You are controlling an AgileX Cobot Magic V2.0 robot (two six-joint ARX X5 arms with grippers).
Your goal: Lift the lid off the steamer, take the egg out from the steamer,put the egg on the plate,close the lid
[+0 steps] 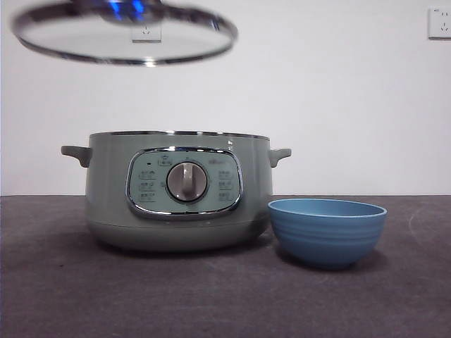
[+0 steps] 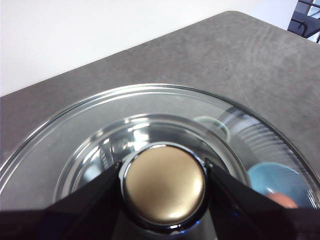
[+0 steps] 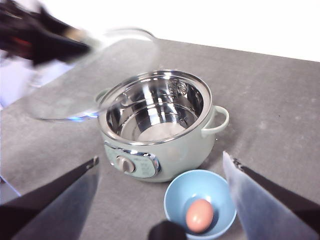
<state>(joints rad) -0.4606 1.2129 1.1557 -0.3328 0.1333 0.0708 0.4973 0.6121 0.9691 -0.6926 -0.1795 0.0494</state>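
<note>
In the front view the lid (image 1: 123, 33) hung high, well above the steamer (image 1: 176, 190) and off toward that picture's left, slightly tilted, its knob lost at the top edge; the steamer stood open on the table (image 1: 63, 289) with a blue bowl (image 1: 328, 230) just beside it, and nothing inside the bowl could be seen from this low angle. In the left wrist view the left gripper (image 2: 164, 185) was clenched on the lid's knob (image 2: 164, 184), one black jaw pressed to each side of it, and through the glass of the lid (image 2: 75, 140) the steamer's rim and the bowl showed below and off to one side, so the lid was not centred over the pot. In the right wrist view the right gripper (image 3: 160, 165) hung with its jaws spread wide and nothing between them, above the bowl (image 3: 200, 204), where the egg (image 3: 199, 215) already lay (the bowl serving as the plate, it seemed); the steamer (image 3: 160, 125) showed a bare steel basin, and the lid (image 3: 92, 75) was blurred beside and above it, held by the other arm. Judging from this, the remaining step was closing: the lid needed to travel sideways until its centre stood over the pot's mouth, level out, then come straight down. The left arm, already holding it, was the one to do so, while the right only had to stay clear of the rim.
</note>
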